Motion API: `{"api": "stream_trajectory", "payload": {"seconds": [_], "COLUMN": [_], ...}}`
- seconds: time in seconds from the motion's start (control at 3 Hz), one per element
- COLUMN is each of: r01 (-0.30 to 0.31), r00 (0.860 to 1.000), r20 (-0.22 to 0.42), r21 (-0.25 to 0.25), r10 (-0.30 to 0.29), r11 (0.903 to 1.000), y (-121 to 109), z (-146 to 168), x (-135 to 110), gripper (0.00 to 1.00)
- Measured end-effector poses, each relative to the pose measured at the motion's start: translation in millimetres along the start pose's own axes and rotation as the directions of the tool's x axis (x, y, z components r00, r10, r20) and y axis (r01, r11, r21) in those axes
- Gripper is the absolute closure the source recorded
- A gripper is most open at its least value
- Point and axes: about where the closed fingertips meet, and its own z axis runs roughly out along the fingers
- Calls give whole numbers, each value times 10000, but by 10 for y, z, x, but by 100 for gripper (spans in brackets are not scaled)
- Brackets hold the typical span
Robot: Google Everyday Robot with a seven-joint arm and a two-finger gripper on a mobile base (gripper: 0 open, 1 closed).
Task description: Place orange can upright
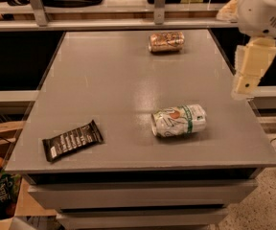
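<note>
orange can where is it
The orange can lies sideways at the far edge of the table, beyond the white can; the gripper hangs by the right edge.

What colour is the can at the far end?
Small metallic can: copper-orange, pale mottled print; camera view. Cream gripper at right.

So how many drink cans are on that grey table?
2. The orange can lies on its side near the far edge; the white can lies on its side front right. The gripper hangs by the table's right edge. None look hidden.
</note>
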Motion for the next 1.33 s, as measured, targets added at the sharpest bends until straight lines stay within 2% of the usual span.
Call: {"api": "stream_trajectory", "payload": {"seconds": [0.33, 1.0, 1.33], "r01": [846, 815, 1050], "r00": [9964, 9964, 9937], "r20": [80, 205, 325], "r21": [272, 420, 603], "r10": [-849, -824, -1071], "r11": [9960, 9958, 9926], "y": [-345, -390, -608], "z": [72, 100, 198], "x": [-246, -284, -418], "gripper": [0, 0, 0]}}
